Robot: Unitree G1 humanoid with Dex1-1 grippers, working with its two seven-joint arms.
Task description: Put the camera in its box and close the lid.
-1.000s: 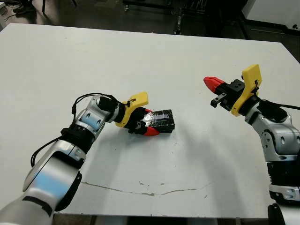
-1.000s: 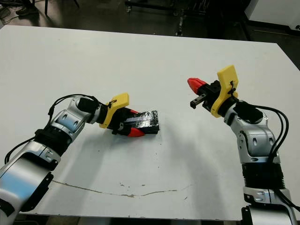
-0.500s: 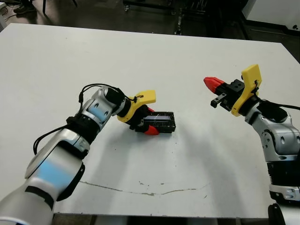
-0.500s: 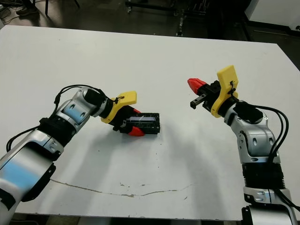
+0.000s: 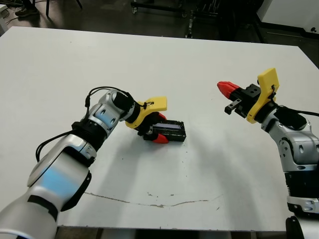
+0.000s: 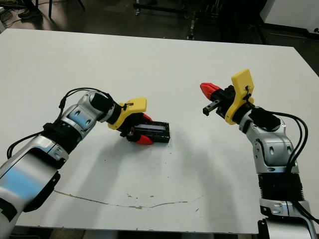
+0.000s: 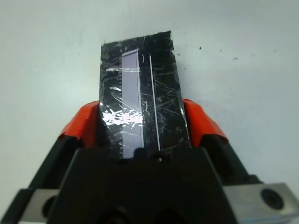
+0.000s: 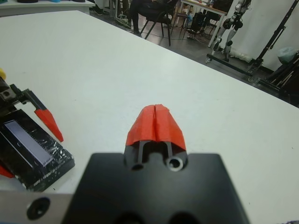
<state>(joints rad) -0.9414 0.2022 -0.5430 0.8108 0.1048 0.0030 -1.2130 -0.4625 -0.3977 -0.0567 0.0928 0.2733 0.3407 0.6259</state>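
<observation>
The lid [image 5: 171,130] is a glossy black cover with crinkly wrap and a pale stripe, lying flat on the white table [image 5: 149,64] near its middle. My left gripper [image 5: 160,128] straddles one end of it. In the left wrist view the red fingers [image 7: 198,119] press on both long sides of the lid [image 7: 140,93]. The box is hidden under the lid and the camera is out of view. My right gripper [image 5: 225,88] hangs above the table's right side, shut and empty, well apart from the lid. The right wrist view shows the lid [image 8: 32,147] and parts of both left fingers [image 8: 46,123].
A thin cracked line [image 5: 149,203] runs across the table near its front edge. Beyond the far edge lies dark floor with metal stands [image 5: 189,15]. Bare white surface lies between the lid and my right gripper.
My left arm has twisted its gripper slightly in place, turning the lid with it so it now lies more level across the table. The right arm has not moved.
</observation>
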